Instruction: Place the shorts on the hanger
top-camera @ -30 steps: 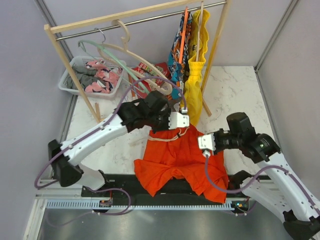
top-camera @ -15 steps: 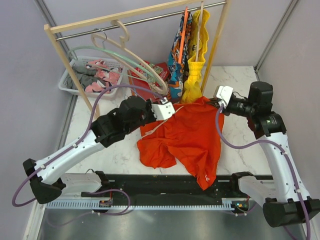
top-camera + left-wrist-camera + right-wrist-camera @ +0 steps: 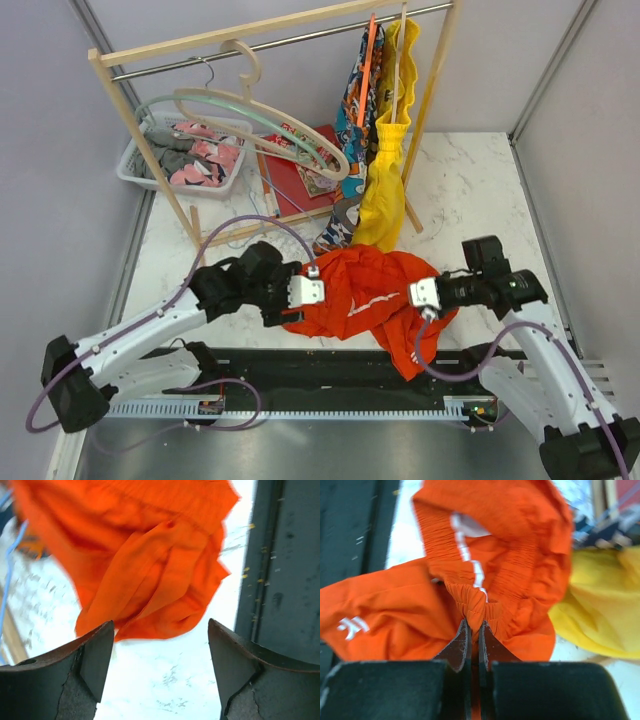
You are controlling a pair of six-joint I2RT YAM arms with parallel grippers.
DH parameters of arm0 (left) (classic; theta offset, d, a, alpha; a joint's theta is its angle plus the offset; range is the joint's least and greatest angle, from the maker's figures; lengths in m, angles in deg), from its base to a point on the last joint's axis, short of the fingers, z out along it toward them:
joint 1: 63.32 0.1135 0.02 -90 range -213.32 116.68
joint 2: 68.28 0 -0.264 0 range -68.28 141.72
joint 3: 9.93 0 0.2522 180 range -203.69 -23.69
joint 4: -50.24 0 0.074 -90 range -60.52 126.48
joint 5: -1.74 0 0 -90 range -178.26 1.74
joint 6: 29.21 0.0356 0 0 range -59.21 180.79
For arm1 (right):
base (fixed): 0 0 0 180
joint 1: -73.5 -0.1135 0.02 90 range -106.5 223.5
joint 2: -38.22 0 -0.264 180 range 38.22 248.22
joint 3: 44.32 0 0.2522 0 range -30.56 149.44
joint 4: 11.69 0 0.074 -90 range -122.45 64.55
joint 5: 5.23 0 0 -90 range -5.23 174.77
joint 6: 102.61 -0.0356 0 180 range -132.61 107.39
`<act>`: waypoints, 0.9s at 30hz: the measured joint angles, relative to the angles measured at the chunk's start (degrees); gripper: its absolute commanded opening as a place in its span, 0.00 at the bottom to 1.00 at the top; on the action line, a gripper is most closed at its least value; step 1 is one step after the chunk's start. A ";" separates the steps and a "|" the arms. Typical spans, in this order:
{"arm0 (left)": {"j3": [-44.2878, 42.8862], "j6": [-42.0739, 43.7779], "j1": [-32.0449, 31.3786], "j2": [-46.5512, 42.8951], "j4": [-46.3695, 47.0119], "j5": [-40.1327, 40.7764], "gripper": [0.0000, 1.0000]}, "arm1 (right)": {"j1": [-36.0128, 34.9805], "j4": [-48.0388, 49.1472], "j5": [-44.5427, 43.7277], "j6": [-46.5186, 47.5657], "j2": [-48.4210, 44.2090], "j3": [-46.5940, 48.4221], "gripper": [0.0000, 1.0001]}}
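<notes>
Orange shorts (image 3: 360,295), bunched beside yellow garment (image 3: 385,200), are pinched at waistband by right gripper (image 3: 475,626); left gripper (image 3: 159,627) is spread open.

One thick beige wooden hanger (image 3: 300,140), one teal-green hanger (image 3: 150,103), one yellow garment (image 3: 385,190) and one multicoloured patterned garment (image 3: 355,100) are hanging on the wooden clothes rack (image 3: 170,44), while one pair of orange-red fabric shorts (image 3: 360,290), one white plastic basket (image 3: 130,165) and one flat red book (image 3: 290,180) are lying near it.

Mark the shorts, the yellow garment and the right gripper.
shorts (image 3: 350,282), top view, bunched middle of the fabric.
yellow garment (image 3: 383,200), top view, lower hanging part.
right gripper (image 3: 474,629), right wrist view, between fingertips pinching the waistband.
</notes>
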 measured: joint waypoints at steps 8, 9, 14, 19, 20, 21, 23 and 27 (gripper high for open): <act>5.18 16.63 30.99 -4.66 10.36 -11.58 0.73 | -3.56 -4.42 -2.29 6.01 -4.33 -4.22 0.00; 4.83 19.50 33.73 -3.15 11.04 -13.55 0.73 | -3.56 -4.33 -2.40 5.75 -3.17 -4.11 0.00; -0.81 38.05 45.51 8.79 11.17 -22.21 0.73 | -3.56 -2.99 -2.97 3.63 1.44 -2.69 0.00; -6.14 52.46 48.11 18.62 10.91 -25.97 0.69 | -3.56 -1.66 -3.52 2.49 1.57 -1.79 0.00; -7.19 54.12 48.11 20.31 10.62 -26.47 0.69 | -3.56 -1.62 -3.63 2.40 1.57 -1.79 0.00; -8.13 55.65 48.09 21.73 10.23 -26.73 0.69 | -3.56 -1.60 -3.74 2.27 1.57 -1.79 0.00; -8.85 57.90 48.06 23.10 9.33 -26.69 0.67 | -3.56 -1.57 -4.11 2.05 1.55 -1.79 0.00; -8.55 58.99 48.09 23.34 7.56 -25.79 0.65 | -3.56 -1.16 -4.37 1.36 1.51 -1.79 0.00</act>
